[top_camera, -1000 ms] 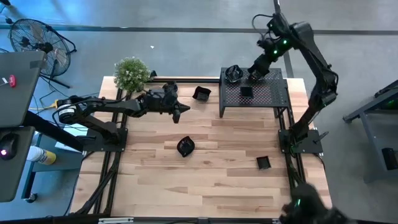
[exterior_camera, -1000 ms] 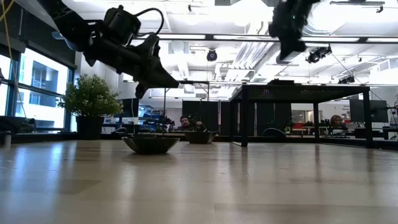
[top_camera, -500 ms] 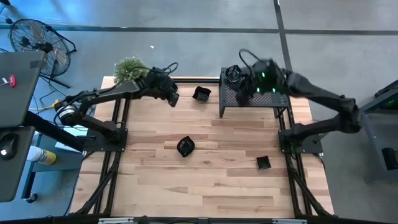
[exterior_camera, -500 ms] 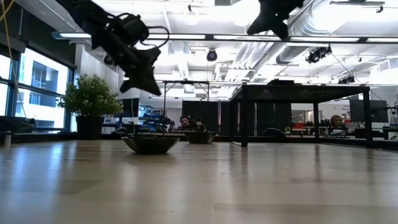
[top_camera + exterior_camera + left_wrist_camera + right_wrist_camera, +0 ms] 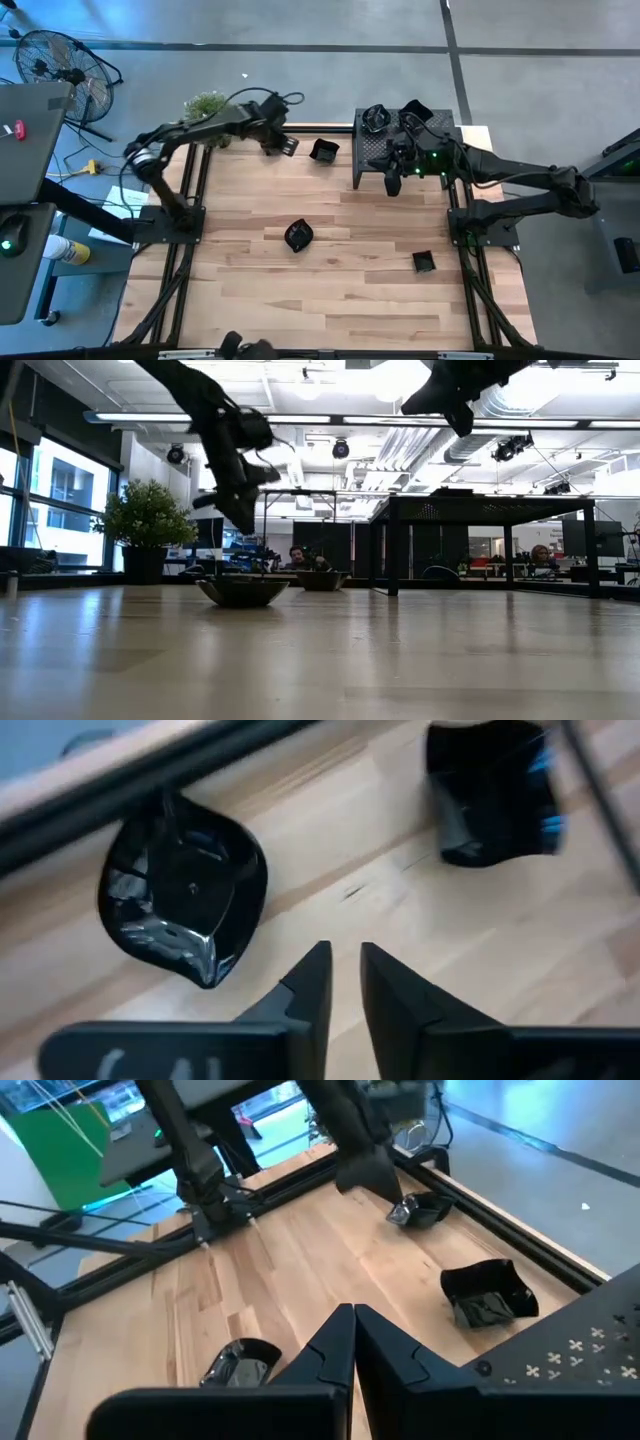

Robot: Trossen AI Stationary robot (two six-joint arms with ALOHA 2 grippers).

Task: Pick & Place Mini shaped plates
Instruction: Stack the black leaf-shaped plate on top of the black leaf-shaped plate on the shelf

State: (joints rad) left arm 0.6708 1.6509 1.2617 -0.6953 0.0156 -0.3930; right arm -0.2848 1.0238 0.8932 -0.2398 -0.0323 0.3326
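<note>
While the left tool (image 5: pixel 342 960) hangs nearly clenched and empty above a leaf-shaped mini plate (image 5: pixel 183 898) at the bench's (image 5: pixel 330 290) 11 o'clock edge, it should spread wider, centre over the rim, then descend; the right tool (image 5: pixel 352 1323), clenched and empty, waits near the perforated stand (image 5: pixel 420 155).

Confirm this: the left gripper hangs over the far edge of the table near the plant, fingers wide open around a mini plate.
Not quite. The left gripper does hang by the far edge near the plant, but the left wrist view shows its fingers nearly together and empty; the leaf-shaped plate lies apart on the wood.
</note>
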